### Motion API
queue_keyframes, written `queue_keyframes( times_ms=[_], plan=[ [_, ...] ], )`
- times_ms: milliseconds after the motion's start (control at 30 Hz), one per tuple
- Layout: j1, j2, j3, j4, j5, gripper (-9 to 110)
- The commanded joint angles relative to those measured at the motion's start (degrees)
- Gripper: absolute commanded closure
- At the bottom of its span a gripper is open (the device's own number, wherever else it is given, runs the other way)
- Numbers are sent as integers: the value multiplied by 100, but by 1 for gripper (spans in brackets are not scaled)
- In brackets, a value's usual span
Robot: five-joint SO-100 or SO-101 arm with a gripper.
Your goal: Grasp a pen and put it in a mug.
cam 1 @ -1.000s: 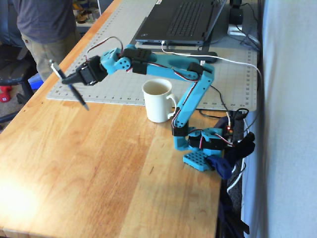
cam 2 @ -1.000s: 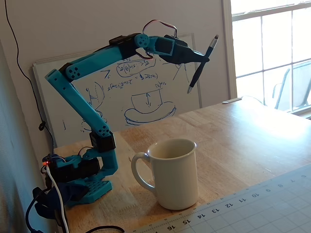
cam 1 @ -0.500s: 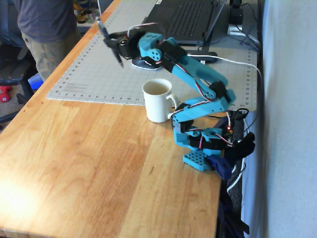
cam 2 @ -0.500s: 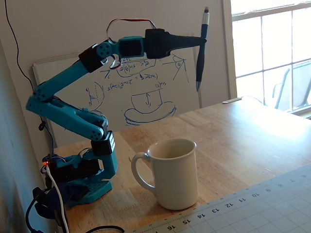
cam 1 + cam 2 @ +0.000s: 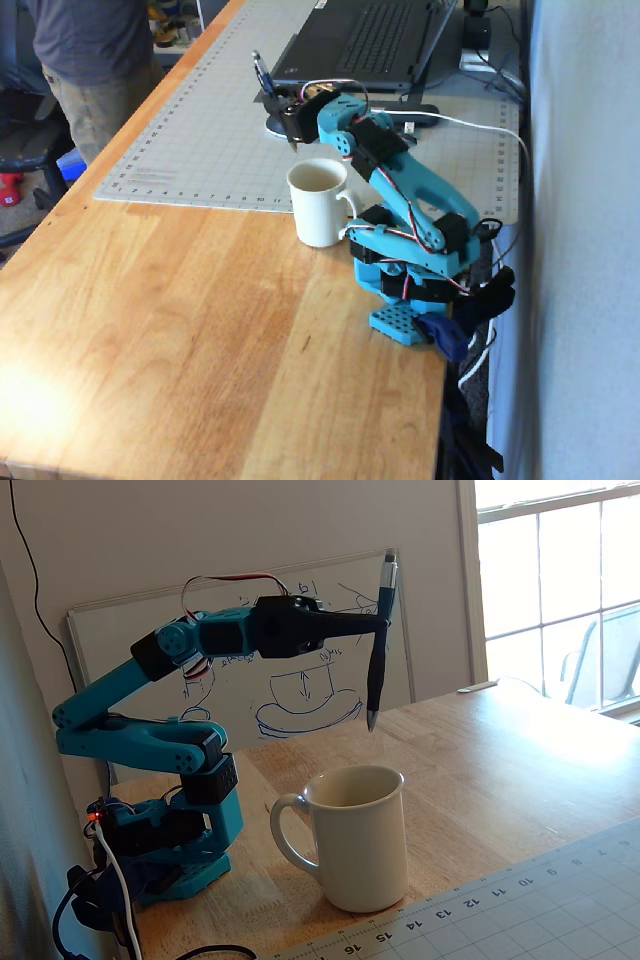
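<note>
The slim dark blue-black pen with a silvery tip (image 5: 378, 640) is up in the air, and we see it pinched in the black two-finger gripper (image 5: 378, 626) of the bright blue robot arm (image 5: 140, 742). The jaws are closed tight on the pen's upper half. In the fixed view with the window, the pen stands almost straight up and down, with its silvery tip pointing down. The tip hangs above the plain cream white mug (image 5: 352, 835), and there is a clear gap of air between them. In that view the tip sits a little to the right of the middle of the mug's open top. The mug stands upright on the light brown wooden table (image 5: 500, 750), with its handle on the left. In the other fixed view, we see the pen (image 5: 261, 76) sticking up from the gripper (image 5: 288, 108), which is just behind the mug (image 5: 320, 203). The mug's handle points toward the arm's blue base (image 5: 405, 305). Behind the mug lies a grey cutting mat with a grid (image 5: 200, 140), and a dark laptop (image 5: 365, 40) sits at the far end of it. A person in a dark shirt (image 5: 90, 60) stands at the top left corner.
</note>
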State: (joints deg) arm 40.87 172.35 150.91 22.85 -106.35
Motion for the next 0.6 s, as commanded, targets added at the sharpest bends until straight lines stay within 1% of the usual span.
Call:
queue_keyframes(
  times_ms=[0, 400, 567],
  plan=[
    [105, 475, 246, -114, -44, 99],
    [141, 1582, 1925, -123, -44, 99],
    [483, 1837, 2145, -185, -44, 99]
  ],
)
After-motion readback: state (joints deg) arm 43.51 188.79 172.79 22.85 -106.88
